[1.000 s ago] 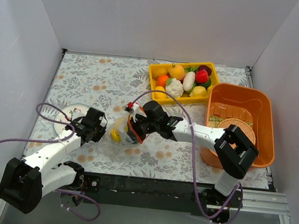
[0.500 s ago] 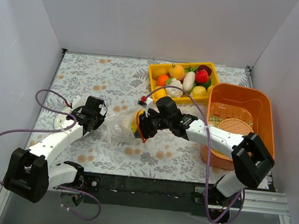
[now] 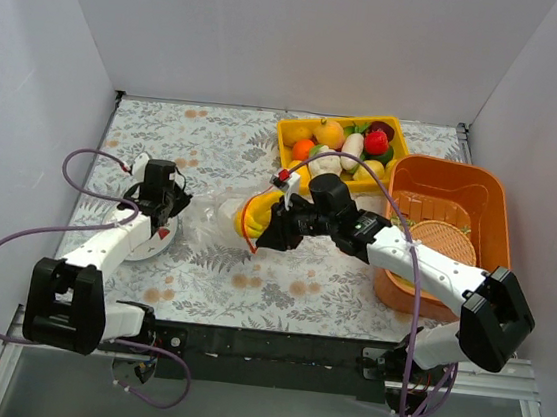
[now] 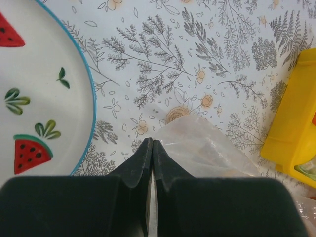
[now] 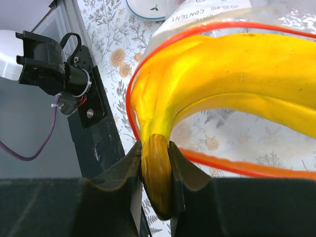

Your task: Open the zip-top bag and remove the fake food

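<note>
The zip-top bag (image 3: 212, 213) is held stretched above the floral mat between my two grippers, clear and crinkly. Its red-orange zip strip (image 5: 129, 94) loops around the yellow banana bunch (image 5: 237, 64). My right gripper (image 3: 274, 226) is shut on the banana's brown stem (image 5: 157, 173), and the banana (image 3: 259, 206) sticks out of the bag's mouth. My left gripper (image 3: 180, 209) is shut at the bag's far corner; in the left wrist view the fingertips (image 4: 144, 148) meet right at the plastic (image 4: 207, 148). I see no other food in the bag.
A yellow tray (image 3: 282, 139) holding several toy fruits and vegetables stands at the back, also at the right edge of the left wrist view (image 4: 296, 123). An orange tub (image 3: 449, 166) with a wicker basket stands right. A watermelon-print plate (image 4: 44, 84) lies under my left gripper.
My right gripper has moved right and back, drawing the banana out through the bag's mouth. My left gripper has moved left and back with the bag's corner, stretching the bag.
</note>
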You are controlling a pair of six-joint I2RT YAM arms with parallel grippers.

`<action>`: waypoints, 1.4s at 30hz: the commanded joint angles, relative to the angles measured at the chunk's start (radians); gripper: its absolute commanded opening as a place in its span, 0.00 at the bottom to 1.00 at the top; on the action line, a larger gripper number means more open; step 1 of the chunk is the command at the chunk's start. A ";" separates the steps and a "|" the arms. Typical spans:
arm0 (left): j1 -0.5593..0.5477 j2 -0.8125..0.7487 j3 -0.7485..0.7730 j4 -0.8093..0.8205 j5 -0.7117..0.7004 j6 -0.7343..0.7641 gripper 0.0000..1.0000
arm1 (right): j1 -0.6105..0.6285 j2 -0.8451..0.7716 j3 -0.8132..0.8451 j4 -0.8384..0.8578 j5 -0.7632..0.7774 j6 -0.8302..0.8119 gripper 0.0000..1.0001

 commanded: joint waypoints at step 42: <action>0.149 0.310 0.414 -0.047 -0.054 0.045 0.00 | -0.201 -0.015 0.462 -0.234 -0.026 -0.101 0.19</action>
